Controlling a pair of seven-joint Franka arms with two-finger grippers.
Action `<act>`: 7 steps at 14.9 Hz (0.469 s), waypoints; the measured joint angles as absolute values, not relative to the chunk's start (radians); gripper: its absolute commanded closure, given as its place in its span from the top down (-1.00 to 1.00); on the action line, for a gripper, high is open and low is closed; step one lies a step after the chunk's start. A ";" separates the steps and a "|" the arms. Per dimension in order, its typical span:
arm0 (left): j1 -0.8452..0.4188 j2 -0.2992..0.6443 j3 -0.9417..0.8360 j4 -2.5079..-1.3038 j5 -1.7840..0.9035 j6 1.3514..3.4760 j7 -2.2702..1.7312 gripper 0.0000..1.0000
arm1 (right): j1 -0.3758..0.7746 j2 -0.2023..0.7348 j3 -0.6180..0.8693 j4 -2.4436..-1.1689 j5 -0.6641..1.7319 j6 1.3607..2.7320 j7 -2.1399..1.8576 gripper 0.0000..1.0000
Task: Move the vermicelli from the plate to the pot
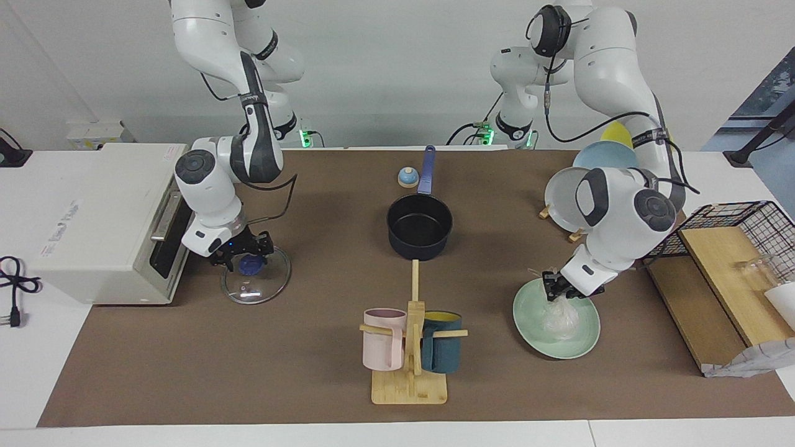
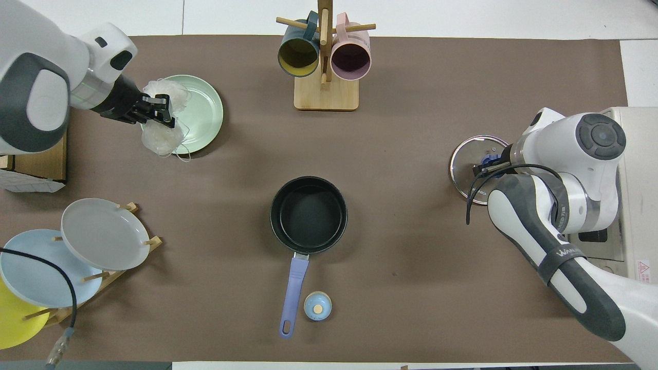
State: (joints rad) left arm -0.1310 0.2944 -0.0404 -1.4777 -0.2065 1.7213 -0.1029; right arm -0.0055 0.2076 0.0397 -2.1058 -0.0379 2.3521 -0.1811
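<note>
Counting things up: two arms, two nests of vermicelli (image 1: 561, 318), one mint-green plate (image 1: 586, 341), one dark pot (image 1: 420, 226), one glass lid (image 1: 257, 283), two mugs on a wooden mug tree (image 1: 410, 366), and a plate rack (image 2: 103, 275) holding three plates (grey, light blue, yellow). There's also one little blue bell (image 1: 407, 177) by the pot's handle, close to the table edge on the robots' side.

The left gripper (image 1: 554, 292) is over the mint plate, fingers closed on the vermicelli; one whitish nest hangs from it right at the plate's rim and the other hangs above the plate, touching the first. The plate is toward the left arm's end of the table, nearer the edge away from the robots. The pot sits about mid-table, empty, black inside, long blue handle pointing at the robots.

The right gripper (image 1: 248, 256) is at the blue knob of the glass lid, which lies flat toward the right arm's end, in front of a white oven (image 1: 105, 220). Can't tell whether those fingers are actually closed on the knob or just around it.

Surface is a brown mat over a white table. A black wire basket (image 1: 745, 226) and a wooden board (image 1: 720, 279) sit at the left arm's end. Plain white wall at the robots' end.
</note>
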 measured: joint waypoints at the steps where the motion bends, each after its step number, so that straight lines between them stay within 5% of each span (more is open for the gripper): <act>1: -0.146 0.249 -0.046 -1.479 -0.215 1.665 -0.152 -1.00 | -0.005 0.208 0.040 -2.100 -0.038 2.344 -0.181 0.08; 5: -0.295 0.131 -0.060 -1.521 -0.231 1.558 -0.336 -1.00 | -0.003 0.208 0.043 -2.006 -0.038 2.232 -0.182 0.08; 7: -0.389 0.107 -0.063 -1.579 -0.235 1.572 -0.418 -1.00 | -0.001 0.206 0.056 -1.937 -0.038 2.139 -0.182 -0.14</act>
